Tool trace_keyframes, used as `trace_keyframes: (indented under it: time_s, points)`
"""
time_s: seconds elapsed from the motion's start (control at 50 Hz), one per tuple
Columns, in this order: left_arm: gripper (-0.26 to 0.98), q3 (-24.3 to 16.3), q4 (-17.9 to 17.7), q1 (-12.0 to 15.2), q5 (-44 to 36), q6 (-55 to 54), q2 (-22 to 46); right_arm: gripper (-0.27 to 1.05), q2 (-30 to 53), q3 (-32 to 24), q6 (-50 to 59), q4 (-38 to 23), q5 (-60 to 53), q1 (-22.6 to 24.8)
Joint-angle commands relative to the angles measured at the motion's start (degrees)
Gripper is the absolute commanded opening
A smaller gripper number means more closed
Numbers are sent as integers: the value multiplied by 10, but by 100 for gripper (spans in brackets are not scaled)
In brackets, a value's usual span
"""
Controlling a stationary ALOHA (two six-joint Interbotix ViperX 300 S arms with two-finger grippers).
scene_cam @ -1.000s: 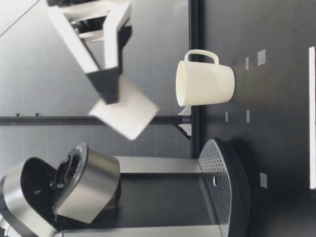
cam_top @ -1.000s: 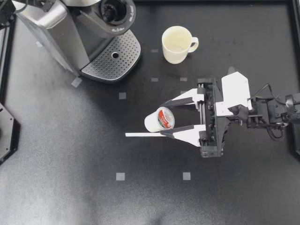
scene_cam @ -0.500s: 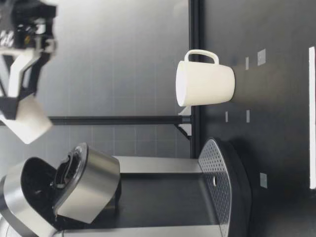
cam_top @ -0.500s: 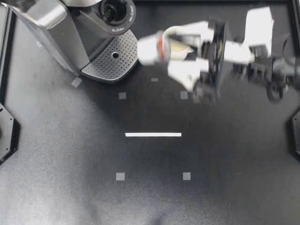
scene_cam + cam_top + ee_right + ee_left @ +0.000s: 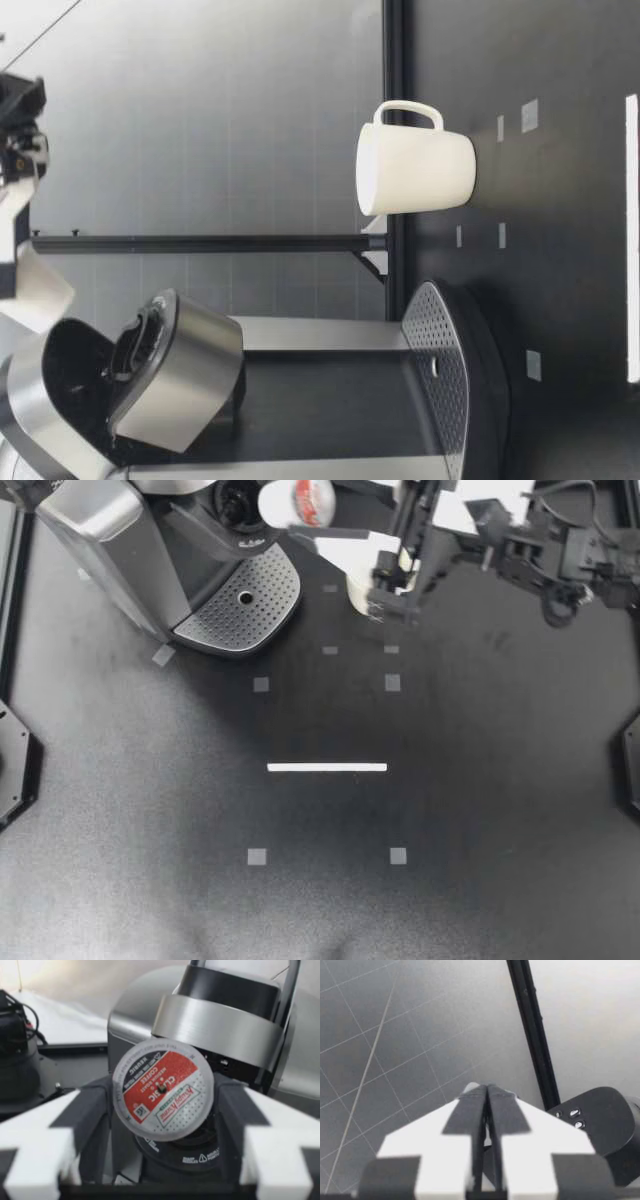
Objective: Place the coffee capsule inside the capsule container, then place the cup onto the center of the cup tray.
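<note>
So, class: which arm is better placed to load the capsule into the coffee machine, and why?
Right: my right hand grips the coffee capsule close to the open capsule container; my left hand is shut, empty.

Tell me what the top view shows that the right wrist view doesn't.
Top view only: the perforated cup tray, the cup partly hidden under my right arm, and the white tape line on the table. Right wrist view only: both pads pressing the coffee capsule from two sides. Both: my right end effector holding that coffee capsule by the capsule container.
</note>
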Motion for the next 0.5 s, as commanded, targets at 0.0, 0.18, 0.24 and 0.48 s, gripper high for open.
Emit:
trace_keyframes:
  time_s: [0.0, 0.18, 0.24, 0.48]
  points:
    - [7, -7, 4, 2, -1, -1, -2, 50, 3, -27, 0, 0, 6, -13]
    - [7, -7, 4, 2, -1, -1, -2, 50, 25, -41, -1, 0, 7, -21]
    - [7, -7, 4, 2, -1, 0, -3, 50, 30, -45, -1, 0, 9, -24]
    - [7, -9, 6, 2, -1, 0, -1, 50, 42, -50, -2, 0, 10, -25]
